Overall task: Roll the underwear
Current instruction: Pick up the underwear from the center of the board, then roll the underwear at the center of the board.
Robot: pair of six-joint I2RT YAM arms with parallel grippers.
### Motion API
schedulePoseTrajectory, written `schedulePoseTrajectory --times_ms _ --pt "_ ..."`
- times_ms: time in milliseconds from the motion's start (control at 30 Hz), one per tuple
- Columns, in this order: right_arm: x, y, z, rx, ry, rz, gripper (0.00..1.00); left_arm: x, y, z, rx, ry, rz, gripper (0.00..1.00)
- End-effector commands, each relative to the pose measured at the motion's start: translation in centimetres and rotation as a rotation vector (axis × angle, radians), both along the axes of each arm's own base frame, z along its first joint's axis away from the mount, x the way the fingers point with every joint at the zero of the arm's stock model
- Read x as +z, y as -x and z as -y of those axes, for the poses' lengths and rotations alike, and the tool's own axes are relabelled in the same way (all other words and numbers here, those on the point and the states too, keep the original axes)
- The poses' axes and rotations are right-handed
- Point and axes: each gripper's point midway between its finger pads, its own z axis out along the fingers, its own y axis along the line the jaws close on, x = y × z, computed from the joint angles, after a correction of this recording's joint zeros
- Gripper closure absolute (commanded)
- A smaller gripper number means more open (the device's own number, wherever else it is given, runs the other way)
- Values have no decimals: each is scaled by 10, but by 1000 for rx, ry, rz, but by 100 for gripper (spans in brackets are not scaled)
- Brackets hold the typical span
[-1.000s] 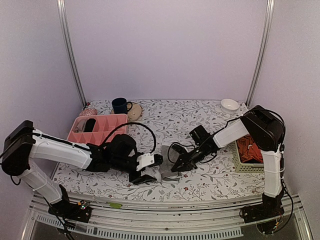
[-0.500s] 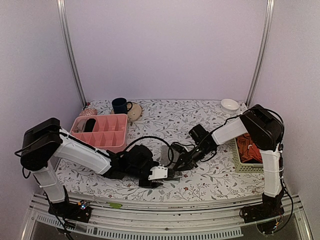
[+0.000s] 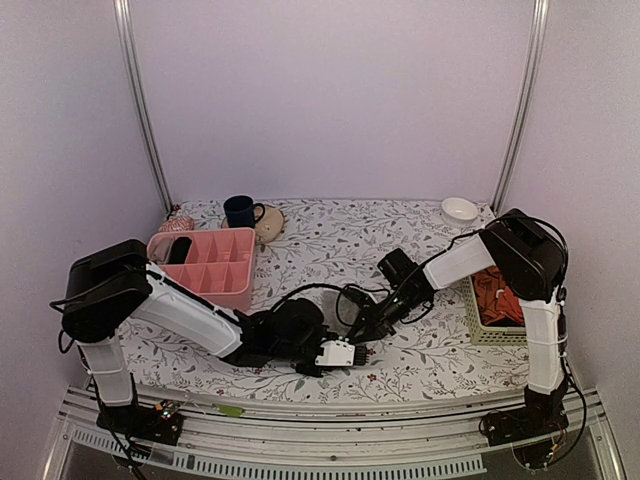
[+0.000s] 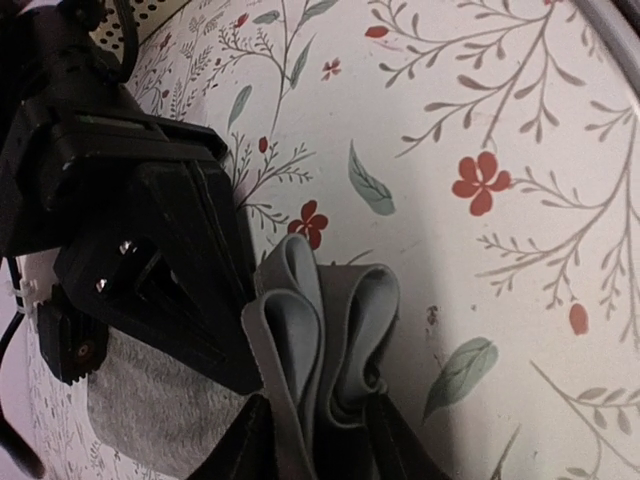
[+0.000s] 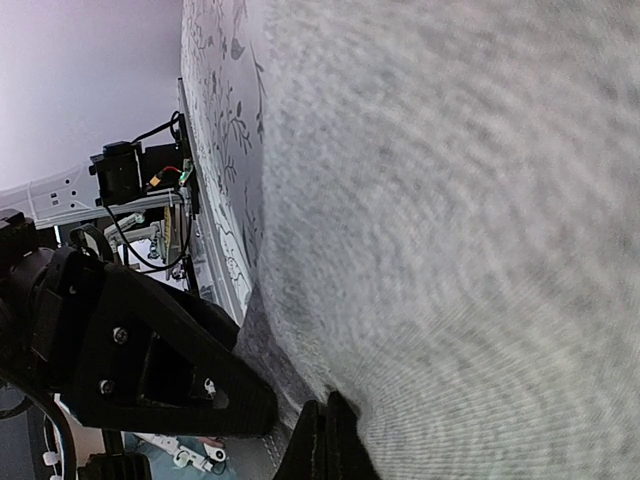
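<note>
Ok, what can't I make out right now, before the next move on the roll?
Left wrist: the bottom edge cuts off the left gripper, so its grip on the underwear is unclear.
Top view: the left gripper and right gripper cover the underwear; how far it's rolled is hidden.
Right wrist: cloth too close, blurred; no waistband lettering readable.
</note>
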Motion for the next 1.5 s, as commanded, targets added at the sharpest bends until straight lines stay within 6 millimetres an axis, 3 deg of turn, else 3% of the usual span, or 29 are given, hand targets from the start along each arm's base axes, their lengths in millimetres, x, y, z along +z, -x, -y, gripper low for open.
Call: schedulePoseTrajectory --times_ms 0,100,233,433,533,633,800,900,967,1000,1033,1067,1167,1300,1367,1467 --pt "-64 19 30 -11 194 -54 98 13 7 15 -36 49 -8 74" --pt "-61 17 32 -15 190 -41 98 5 18 11 -63 23 -77 89" --pt "-46 5 36 -45 166 4 99 -1 30 4 -91 -9 -157 100" --pt "19 -40 50 -182 96 223 84 9 39 -2 -105 -7 -374 100" --pt "56 -52 60 -244 50 356 75 9 37 -3 -66 -26 -479 100" --pt "92 -48 69 -282 -11 501 69 15 36 -4 -66 -13 -614 100" --pt "113 -21 94 -392 -60 647 50 21 31 -11 -59 29 -849 100" --pt "144 -12 103 -440 -99 782 40 17 31 -13 -59 20 -885 100" --pt "173 -9 109 -462 -140 891 25 17 31 -12 -65 17 -899 100" --pt "186 -7 112 -468 -167 933 9 6 31 -14 -53 -5 -927 100" --pt "197 -3 112 -458 -201 970 0 2 31 -14 -50 -14 -942 100" --pt "203 -2 113 -464 -218 1000 1 -1 31 -15 -47 -18 -954 100" --pt "206 -5 119 -555 -212 928 1 -10 30 -16 -37 -35 -970 100" --pt "212 17 93 -352 -335 861 1 -16 28 -15 -26 -47 -1000 100" --pt "198 21 80 -284 -298 818 2 -19 27 -17 -19 -53 -1024 100" --pt "183 33 59 -169 -227 946 5 -26 26 -18 -15 -72 -1068 100"
